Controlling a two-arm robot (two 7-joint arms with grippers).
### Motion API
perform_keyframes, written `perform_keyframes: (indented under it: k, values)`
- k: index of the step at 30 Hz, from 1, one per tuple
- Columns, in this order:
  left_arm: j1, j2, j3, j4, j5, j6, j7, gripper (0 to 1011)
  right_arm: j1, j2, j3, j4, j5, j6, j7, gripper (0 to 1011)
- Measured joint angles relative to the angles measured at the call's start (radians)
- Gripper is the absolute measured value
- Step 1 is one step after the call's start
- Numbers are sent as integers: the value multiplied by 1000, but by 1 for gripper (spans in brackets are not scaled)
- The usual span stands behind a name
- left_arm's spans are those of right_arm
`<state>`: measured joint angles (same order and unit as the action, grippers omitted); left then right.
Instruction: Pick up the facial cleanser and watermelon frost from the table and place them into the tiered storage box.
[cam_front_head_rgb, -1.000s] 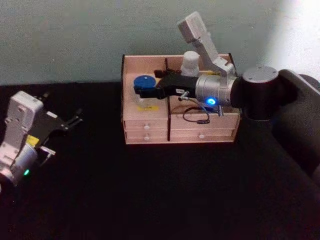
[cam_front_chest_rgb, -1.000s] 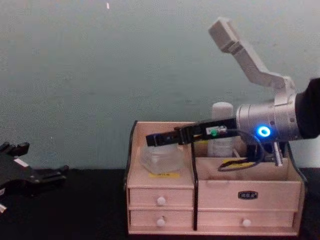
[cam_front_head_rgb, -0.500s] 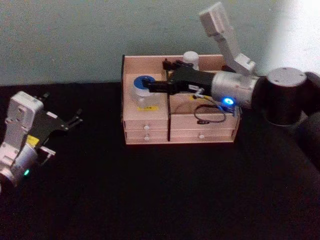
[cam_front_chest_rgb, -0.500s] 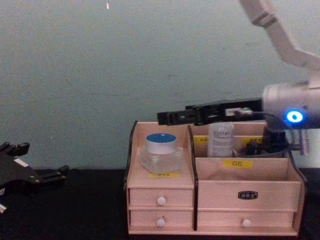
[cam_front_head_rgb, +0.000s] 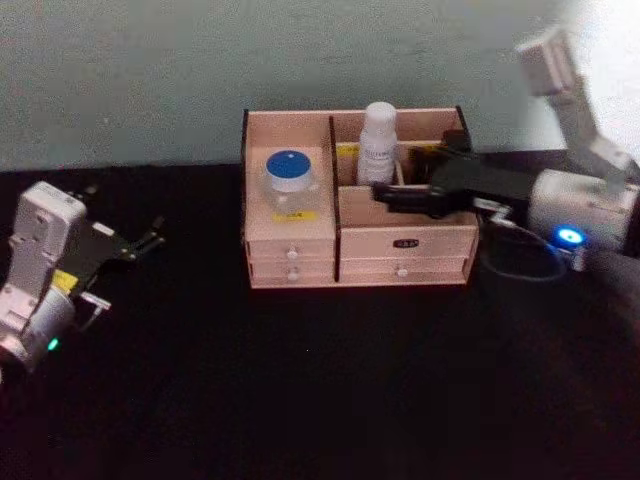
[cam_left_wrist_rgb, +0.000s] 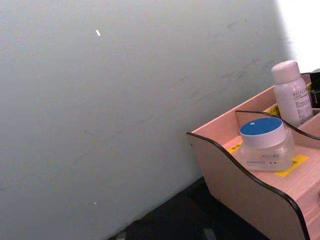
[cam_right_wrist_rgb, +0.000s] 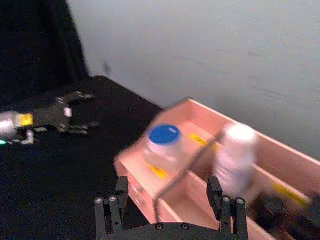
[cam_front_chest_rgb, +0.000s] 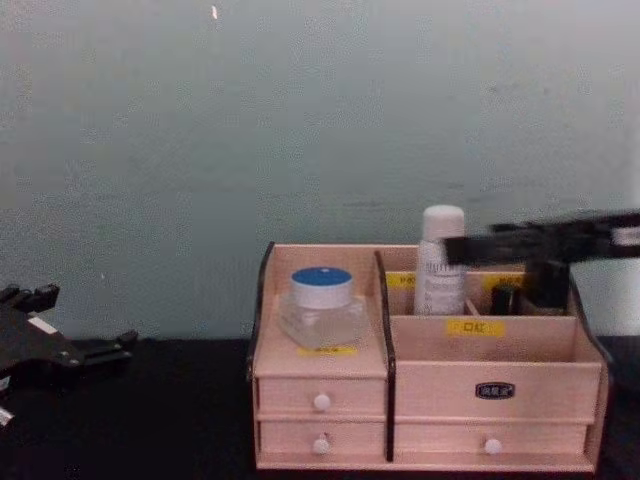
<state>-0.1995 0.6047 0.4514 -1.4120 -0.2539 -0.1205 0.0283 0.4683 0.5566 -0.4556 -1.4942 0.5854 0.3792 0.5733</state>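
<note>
Both items sit in the box (cam_front_head_rgb: 300, 262).
Right gripper (cam_right_wrist_rgb: 170, 202), jaws wide and empty, hangs beside the cleanser (cam_front_head_rgb: 378, 143); swinging sideways could topple it. Left gripper (cam_front_head_rgb: 150, 240) parked, spread wide.

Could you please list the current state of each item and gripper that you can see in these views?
facial cleanser: upright, capped, in the box's rear compartment.
watermelon frost: upright, blue lid on, on the box's left tier.
tiered storage box: on the table, drawers closed.
right gripper: open, empty, over the box's right side.
left gripper: open, empty, parked left of the box.
</note>
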Motion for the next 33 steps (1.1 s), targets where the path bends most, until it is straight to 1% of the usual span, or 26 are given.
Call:
perform_keyframes:
  k: [1, 2, 4, 5, 8, 9, 10, 11, 13, 14, 16, 17, 20, 21, 22, 23, 24, 25, 27, 31, 33]
  values:
    - [0, 0, 0, 0, 0, 0, 0, 1001, -14, 13, 10, -13, 5, 2, -12, 1002]
    - [0, 0, 0, 0, 0, 0, 0, 1001, -41, 37, 33, -38, 10, 4, -43, 1003]
    - [0, 0, 0, 0, 0, 0, 0, 1001, -70, 57, 57, -61, 13, 4, -87, 1003]
    - [0, 0, 0, 0, 0, 0, 0, 1001, -101, 73, 83, -82, 13, 0, -138, 1003]
    - [0, 0, 0, 0, 0, 0, 0, 1001, -146, 84, 125, -107, 5, -15, -228, 1003]
    - [0, 0, 0, 0, 0, 0, 0, 1001, -173, 82, 153, -118, -7, -23, -285, 1003]
    - [0, 0, 0, 0, 0, 0, 0, 1001, -184, 79, 165, -120, -14, -25, -316, 1002]
    - [0, 0, 0, 0, 0, 0, 0, 1001, -204, 68, 190, -121, -23, -27, -366, 1003]
    - [0, 0, 0, 0, 0, 0, 0, 1001, -218, 56, 209, -117, -30, -26, -410, 1003]
    - [0, 0, 0, 0, 0, 0, 0, 1001, -230, 43, 225, -109, -36, -23, -448, 1003]
    - [0, 0, 0, 0, 0, 0, 0, 1001, -241, 30, 236, -101, -48, -23, -486, 1002]
    - [0, 0, 0, 0, 0, 0, 0, 1001, -251, 17, 245, -93, -63, -23, -524, 1003]
    - [0, 0, 0, 0, 0, 0, 0, 1001, -263, 0, 250, -82, -91, -27, -571, 1003]
    - [0, 0, 0, 0, 0, 0, 0, 1001, -267, -9, 250, -74, -108, -30, -594, 1003]
    - [0, 0, 0, 0, 0, 0, 0, 1001, -267, -9, 250, -74, -108, -30, -594, 1003]
    - [0, 0, 0, 0, 0, 0, 0, 1001, -270, -20, 245, -60, -133, -33, -616, 1003]
    - [0, 0, 0, 0, 0, 0, 0, 1001, -270, -20, 245, -60, -133, -33, -616, 1003]
    - [0, 0, 0, 0, 0, 0, 0, 1001, -271, -26, 234, -49, -156, -39, -632, 1003]
    - [0, 0, 0, 0, 0, 0, 0, 1001, -269, -37, 220, -31, -187, -45, -649, 1002]
    - [0, 0, 0, 0, 0, 0, 0, 1001, -259, -54, 201, 5, -214, -41, -656, 1003]
    - [0, 0, 0, 0, 0, 0, 0, 1001, -257, -61, 199, 15, -220, -38, -658, 1003]
